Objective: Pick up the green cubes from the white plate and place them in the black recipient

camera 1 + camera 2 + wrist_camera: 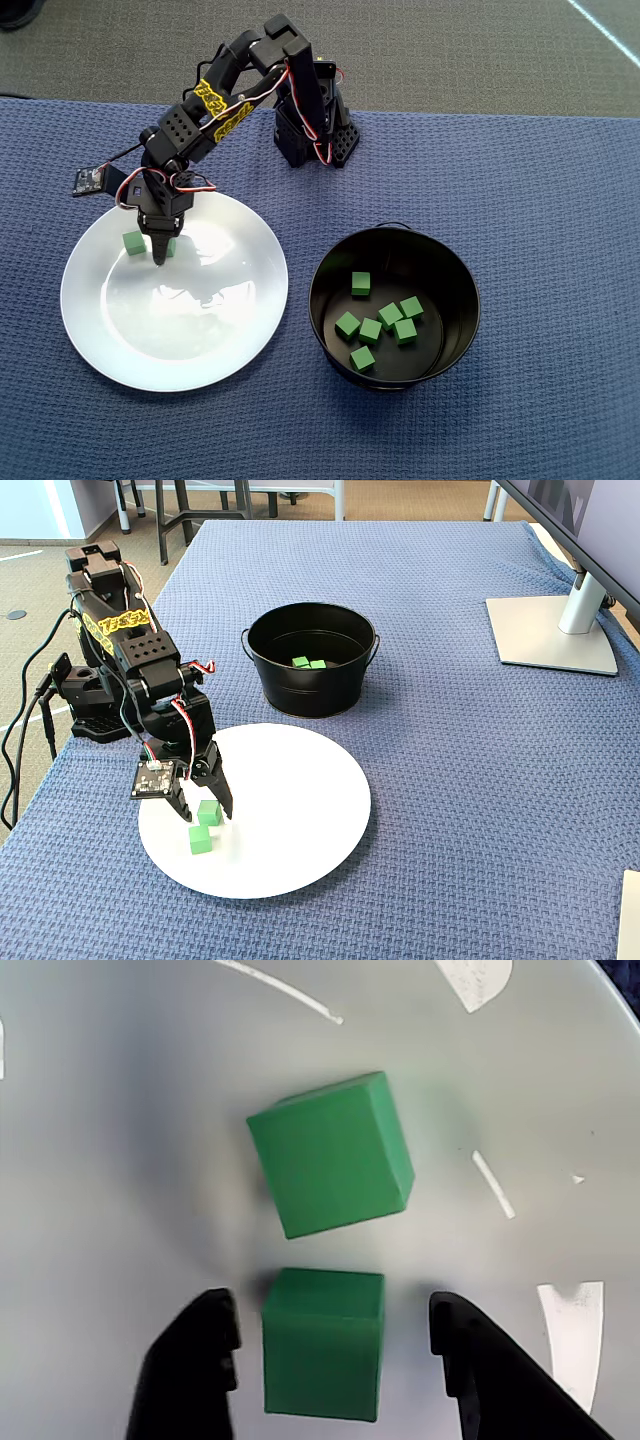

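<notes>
So seven cubes (380,320) are sitting in the black pot (330,262) already, and the gripper (335,1345) is straddling one of two cubes (322,1342) left near the plate's (200,350) edge, fingers closing.

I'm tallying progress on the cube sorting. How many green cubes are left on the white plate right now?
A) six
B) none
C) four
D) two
D: two green cubes sit on the white plate. The wrist view shows one between the closing gripper's fingers and the other just beyond it. The rest lie in the black recipient.
</notes>
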Controlling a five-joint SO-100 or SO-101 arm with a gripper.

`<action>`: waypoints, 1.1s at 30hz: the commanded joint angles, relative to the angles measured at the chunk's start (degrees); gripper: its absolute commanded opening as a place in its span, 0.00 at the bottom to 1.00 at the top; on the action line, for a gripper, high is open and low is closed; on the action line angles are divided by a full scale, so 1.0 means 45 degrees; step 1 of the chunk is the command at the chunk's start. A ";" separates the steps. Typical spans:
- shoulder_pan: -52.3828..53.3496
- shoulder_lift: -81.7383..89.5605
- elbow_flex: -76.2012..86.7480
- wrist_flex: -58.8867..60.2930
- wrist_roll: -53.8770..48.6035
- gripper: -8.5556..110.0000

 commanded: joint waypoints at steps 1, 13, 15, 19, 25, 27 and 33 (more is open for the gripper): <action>0.0059 0.0352 0.0039 -0.0293 -0.0020 0.07; -0.0156 0.0801 -0.2598 0.2539 0.1621 0.07; -0.0430 0.0840 -0.3613 0.3496 0.2031 0.07; -0.0996 0.0898 -0.5840 0.5664 0.2969 0.07; -0.2520 0.1309 -0.8535 0.7949 0.5078 0.07; -0.3379 0.1758 -0.8730 0.8027 0.5996 0.07; -0.6621 0.3438 -0.8750 0.8594 0.8359 0.07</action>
